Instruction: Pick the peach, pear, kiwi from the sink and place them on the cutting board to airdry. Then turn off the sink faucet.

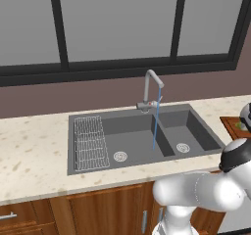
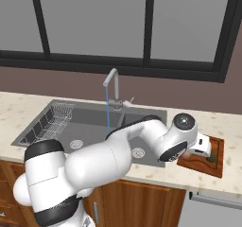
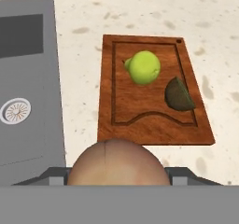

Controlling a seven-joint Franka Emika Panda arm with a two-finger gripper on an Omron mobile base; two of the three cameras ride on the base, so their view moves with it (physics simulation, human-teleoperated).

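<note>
My gripper is shut on the peach, a round reddish-orange fruit that fills the gap between the fingers. It hangs above the counter just short of the cutting board, a reddish-brown board with a darker rim. On the board lie the yellow-green pear and the dark kiwi, beside each other and apart. The right base view has the gripper over the cutting board, right of the sink. The sink faucet still runs a thin blue stream.
The sink has a wire rack in its left part and two silver drains. Speckled counter surrounds the board. A window wall stands behind the faucet. My own arm reaches across the sink's front right.
</note>
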